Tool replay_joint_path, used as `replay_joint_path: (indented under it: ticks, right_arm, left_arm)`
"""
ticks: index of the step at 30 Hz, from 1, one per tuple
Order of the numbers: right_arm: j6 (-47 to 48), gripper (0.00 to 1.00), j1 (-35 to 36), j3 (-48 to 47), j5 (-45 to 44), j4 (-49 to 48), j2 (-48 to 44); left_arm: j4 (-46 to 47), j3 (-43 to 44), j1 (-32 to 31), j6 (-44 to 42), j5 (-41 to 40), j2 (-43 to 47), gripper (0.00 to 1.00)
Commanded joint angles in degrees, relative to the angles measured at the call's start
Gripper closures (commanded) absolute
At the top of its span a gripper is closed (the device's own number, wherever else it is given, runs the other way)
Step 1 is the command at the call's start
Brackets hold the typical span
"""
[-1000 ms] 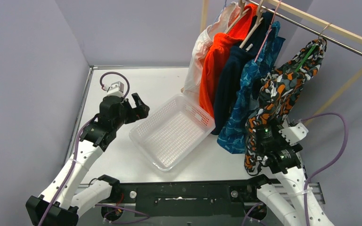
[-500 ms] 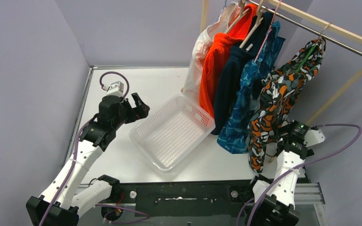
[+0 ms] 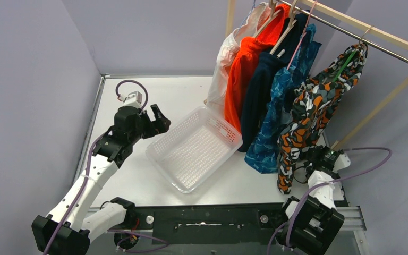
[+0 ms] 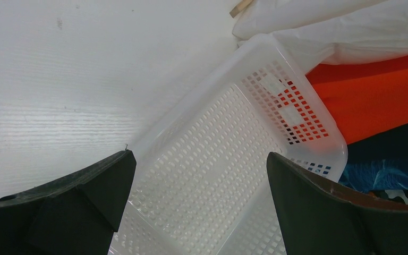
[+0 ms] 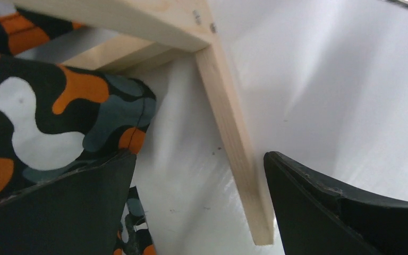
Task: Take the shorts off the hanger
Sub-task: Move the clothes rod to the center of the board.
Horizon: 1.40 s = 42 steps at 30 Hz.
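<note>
Top external view: five pairs of shorts hang in a row from hangers on the rail (image 3: 361,29) of a wooden rack at the right side of the desk (image 3: 154,90). From the far end to the near end they are the white shorts (image 3: 224,56), the orange shorts (image 3: 241,79), the navy shorts (image 3: 257,98), the teal patterned shorts (image 3: 273,127) and the camouflage shorts (image 3: 311,119). The camouflage pair is on a green hanger (image 3: 346,62), a little apart from the other four, which press against one another.

A white perforated basket (image 3: 172,129) lies on the desk just left of the hanging clothes, its right corner close to the hems of the orange and navy pairs. The left end effector (image 3: 159,119) hovers beside the basket's far left rim with its jaws spread wide and nothing between them; its wrist view looks down into the basket.

The right end effector (image 5: 200,159) sits low at the near right, just beside the lower leg of the camouflage shorts. Its wrist view shows both fingers wide apart and empty, with camouflage fabric by the left finger and a wooden leg of the rack (image 5: 234,133) beyond the gap.
</note>
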<state>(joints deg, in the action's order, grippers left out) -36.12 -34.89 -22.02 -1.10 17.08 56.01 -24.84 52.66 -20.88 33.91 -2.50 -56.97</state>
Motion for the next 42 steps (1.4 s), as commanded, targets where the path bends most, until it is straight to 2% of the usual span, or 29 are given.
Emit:
replay_joint_path:
  ticks: [1, 6, 12, 17, 21, 30, 34, 37, 42]
  right_arm:
    - [2.5, 0.02, -0.4, 1.5, 7.5, -13.1, 0.7]
    - [4.5, 0.01, 1.8, 1.6, 14.7, -17.0, 1.9]
    - [5.6, 0.01, 10.8, -1.6, 13.9, -17.6, 7.0]
    - [5.2, 0.01, 11.7, -1.4, 14.0, -18.0, 7.1]
    - [7.9, 0.00, 11.8, -2.0, 19.9, -19.6, 8.4]
    - [10.2, 0.01, 13.9, -5.6, 26.5, -19.8, 12.3]
    - [10.4, 0.00, 15.3, -6.4, 22.2, -18.0, 12.4]
    - [9.3, 0.01, 15.0, -8.4, 12.9, -12.9, 11.4]
    - [6.4, 0.02, 14.6, -10.6, -0.4, -3.3, 4.0]
  left_arm:
    - [3.9, 0.5, 0.4, 0.1, 0.5, 0.6, 0.03]
    - [4.3, -0.2, 0.6, 0.1, -0.3, 0.8, 0.03]
    - [4.6, -0.5, 0.8, 1.1, -0.1, 0.6, 0.03]
    - [3.4, -0.7, 0.9, 1.0, -0.7, 1.4, 0.03]
    - [3.4, -1.9, 1.2, 1.1, -1.3, 2.2, 0.03]
    - [2.6, -3.8, 2.0, 2.3, -2.6, 1.3, 0.03]
    - [1.6, -4.2, 2.7, 3.0, -2.7, 0.5, 0.03]
    - [0.9, -4.4, 3.1, 2.9, -2.5, 0.2, 0.03]
    - [-0.6, -6.0, 3.8, 4.3, -4.3, 0.3, 0.03]
